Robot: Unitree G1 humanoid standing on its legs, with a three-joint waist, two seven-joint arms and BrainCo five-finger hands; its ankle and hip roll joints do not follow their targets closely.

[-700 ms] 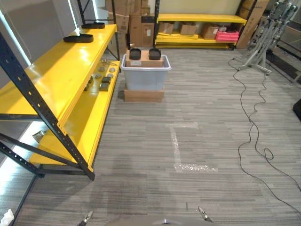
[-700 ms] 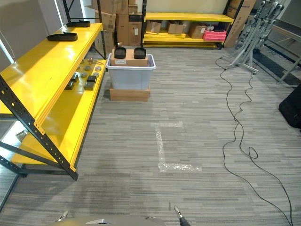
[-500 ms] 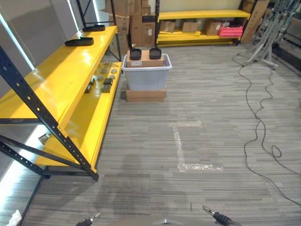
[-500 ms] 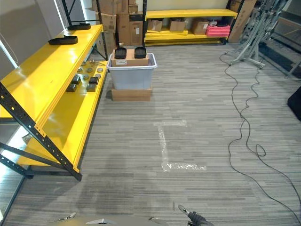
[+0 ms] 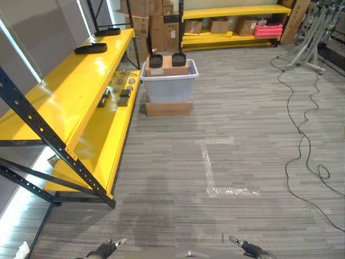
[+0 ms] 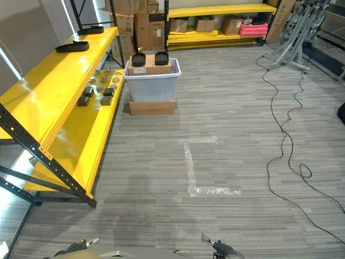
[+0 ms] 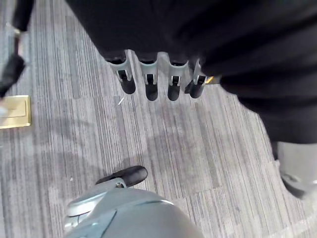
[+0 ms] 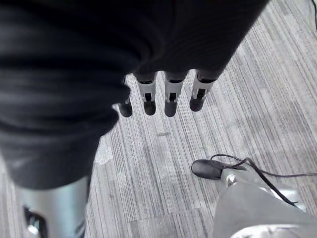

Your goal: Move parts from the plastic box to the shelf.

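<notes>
Grey floor stretches ahead; box (image 5: 168, 81) and shelf (image 5: 81, 91) sit far left, nearer than before. Left hand (image 7: 158, 82) and right hand (image 8: 163, 96) hang relaxed, empty.

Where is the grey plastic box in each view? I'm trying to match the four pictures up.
Left eye view: plastic box, upper middle, on a cardboard base.
Right eye view: plastic box, upper left of centre.
Left wrist view: carpet past the left hand.
Right wrist view: carpet past the right hand.
Shared landmark: yellow shelf.
</notes>
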